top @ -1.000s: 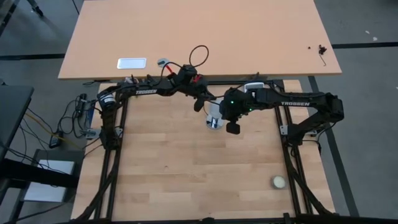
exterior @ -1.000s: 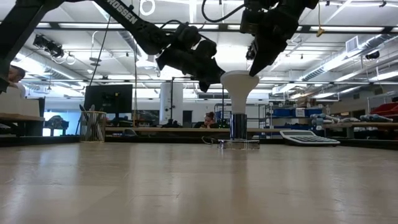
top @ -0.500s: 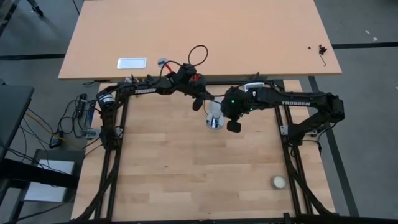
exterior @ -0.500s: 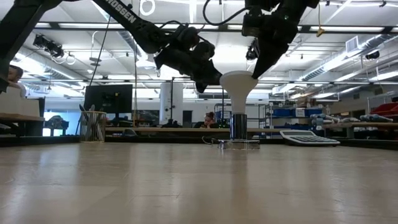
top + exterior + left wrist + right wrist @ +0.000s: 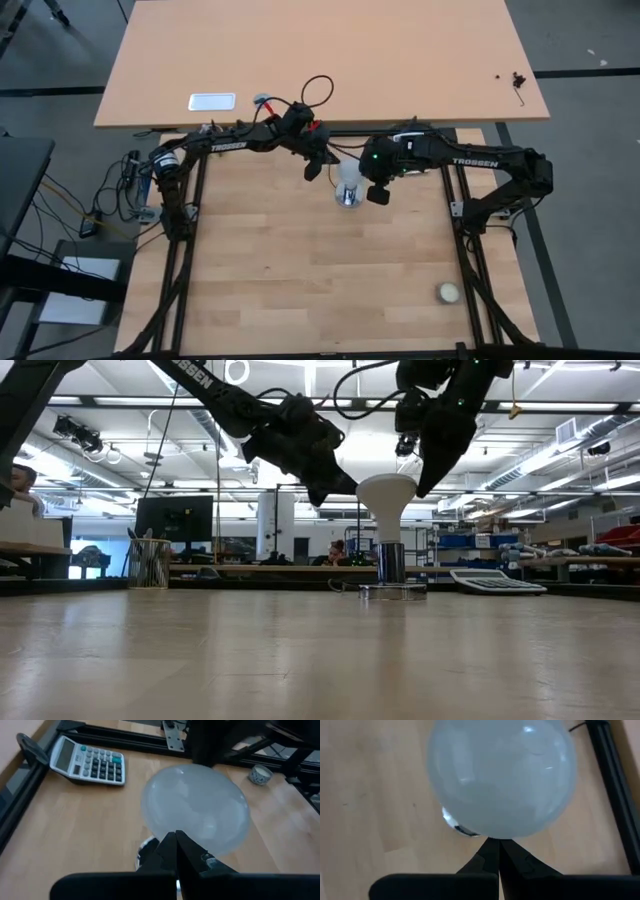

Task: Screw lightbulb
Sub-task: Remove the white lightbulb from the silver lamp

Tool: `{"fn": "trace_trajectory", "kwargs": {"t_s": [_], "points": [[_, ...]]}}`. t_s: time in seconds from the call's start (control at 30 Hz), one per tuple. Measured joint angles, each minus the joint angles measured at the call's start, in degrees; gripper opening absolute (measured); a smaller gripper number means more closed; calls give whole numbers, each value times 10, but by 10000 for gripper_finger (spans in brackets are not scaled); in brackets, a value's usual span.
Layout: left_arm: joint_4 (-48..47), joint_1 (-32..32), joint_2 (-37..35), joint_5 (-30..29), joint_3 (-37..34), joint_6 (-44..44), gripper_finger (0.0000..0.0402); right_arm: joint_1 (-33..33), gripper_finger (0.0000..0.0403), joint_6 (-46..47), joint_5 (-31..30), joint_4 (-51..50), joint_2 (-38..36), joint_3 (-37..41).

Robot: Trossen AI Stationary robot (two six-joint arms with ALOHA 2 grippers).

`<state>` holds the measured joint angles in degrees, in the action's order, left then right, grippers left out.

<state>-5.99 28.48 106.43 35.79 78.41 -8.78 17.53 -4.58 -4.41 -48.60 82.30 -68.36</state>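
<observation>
White lightbulb [image 5: 386,495] upright in socket [image 5: 392,591]; both grippers closed beside dome.

Lightbulb [image 5: 347,178] hemmed by both grippers; front table [image 5: 300,280] open

Bright, even overhead light — ceiling strips [image 5: 300,402] glare, the lightbulb [image 5: 500,777] looms softly blurred.
</observation>
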Motion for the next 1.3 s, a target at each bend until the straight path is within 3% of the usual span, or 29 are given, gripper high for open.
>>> {"fn": "trace_trajectory", "kwargs": {"t_s": [0.8, 1.3], "points": [[-12, -32, -2, -4, 0, -18, 0, 82, 10, -6, -8, 9, 1, -2], [-19, -28, -17, -4, 0, -31, 0, 96, 9, 34, -40, -53, -14, -2]]}}
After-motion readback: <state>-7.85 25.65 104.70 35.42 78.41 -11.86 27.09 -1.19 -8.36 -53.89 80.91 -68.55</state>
